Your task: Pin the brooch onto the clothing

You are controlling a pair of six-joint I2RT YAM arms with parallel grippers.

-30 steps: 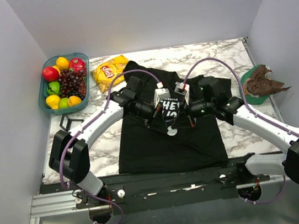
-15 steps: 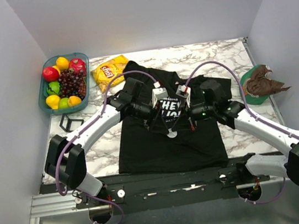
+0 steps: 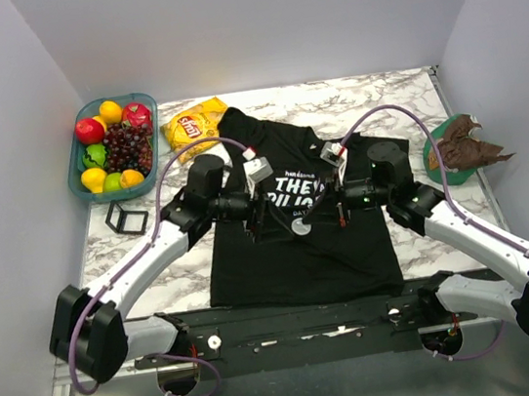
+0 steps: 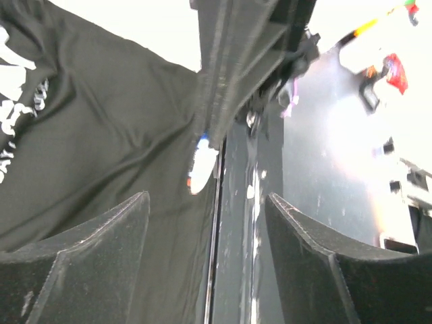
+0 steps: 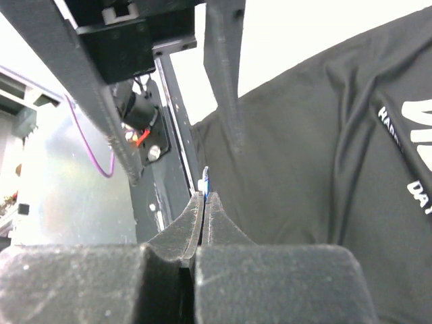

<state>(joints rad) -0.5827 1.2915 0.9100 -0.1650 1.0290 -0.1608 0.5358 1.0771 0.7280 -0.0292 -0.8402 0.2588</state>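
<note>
Marble-patterned tabletop [image 3: 359, 98], white with grey veins. Teal fruit basket [image 3: 75, 171] at far-left corner, holding red apple [image 3: 89, 130], orange [image 3: 110, 111], dark grape bunch [image 3: 127, 146], lemon [image 3: 93, 179], green fruit [image 3: 93, 155] and a red-pink fruit [image 3: 137, 114]. Yellow chip bag [image 3: 195, 126] just right of basket, lying flat. Small black square frame [image 3: 125, 217] on tabletop nearer than basket. Green plate [image 3: 433, 163] at right edge, crumpled brown item [image 3: 464, 144] on it.

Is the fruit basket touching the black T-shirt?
Apart. The top view shows the yellow chip bag and marble table lying between the fruit basket and the black T-shirt.
</note>
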